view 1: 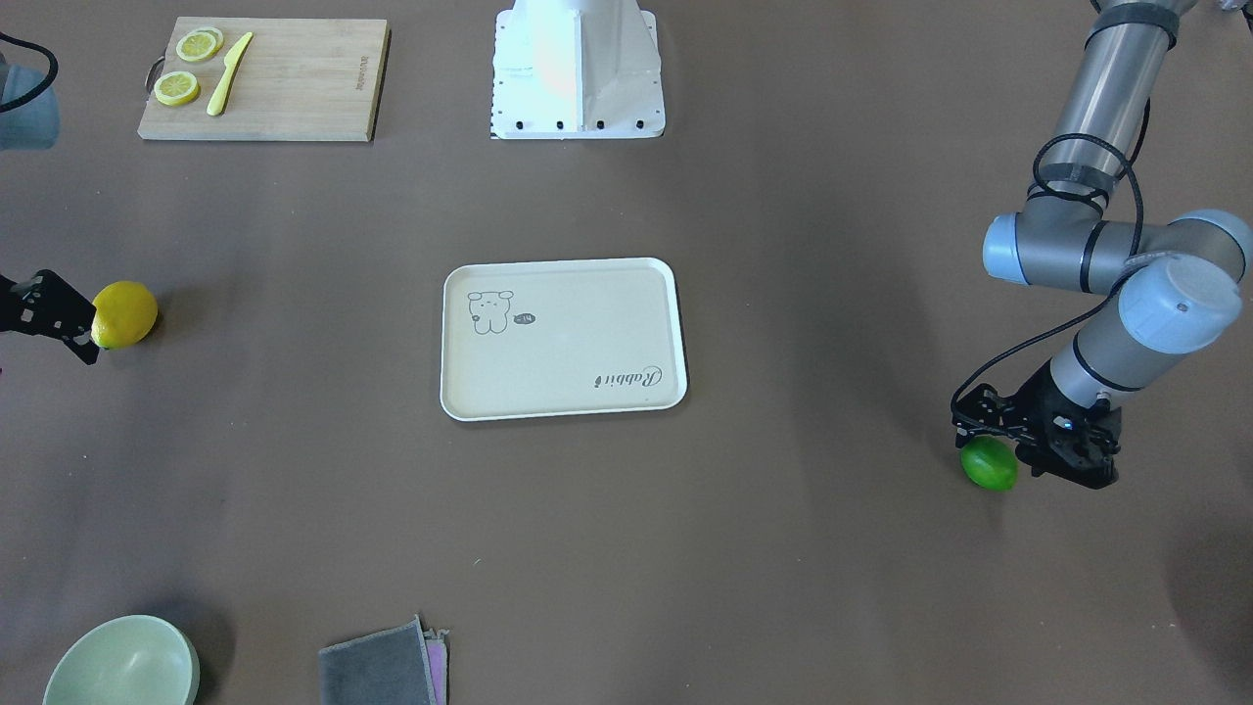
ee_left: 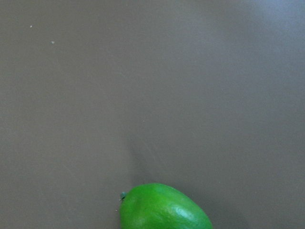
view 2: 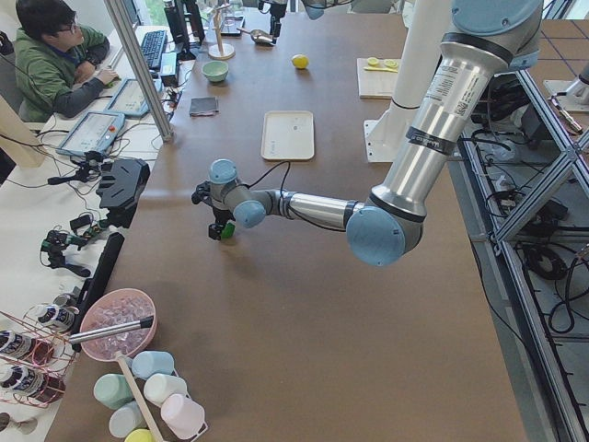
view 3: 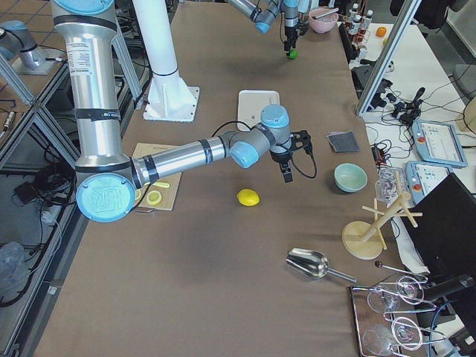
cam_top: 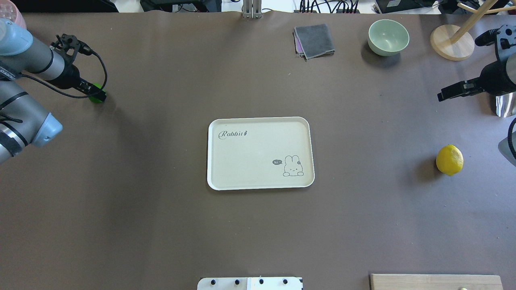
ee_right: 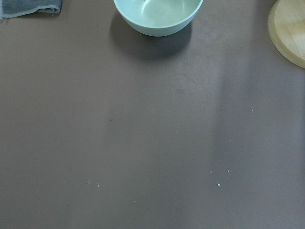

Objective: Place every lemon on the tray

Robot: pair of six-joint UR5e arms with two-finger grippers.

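The green lemon (view 1: pixel 989 468) lies far to my left of the tray, and my left gripper (view 1: pixel 997 446) points down with its fingers open around it, low at the table. It fills the bottom edge of the left wrist view (ee_left: pixel 164 210). The yellow lemon (cam_top: pixel 449 160) lies free on the table to my right of the cream tray (cam_top: pixel 217 161), which holds nothing. My right gripper (cam_top: pixel 443 96) hangs open and empty above the table, beyond the yellow lemon and apart from it.
A bamboo cutting board (view 1: pixel 294 88) with lemon slices and a yellow knife lies near my base on the right. A green bowl (cam_top: pixel 388 36), a grey cloth (cam_top: pixel 314 40) and a wooden stand (cam_top: pixel 451 42) sit at the far edge.
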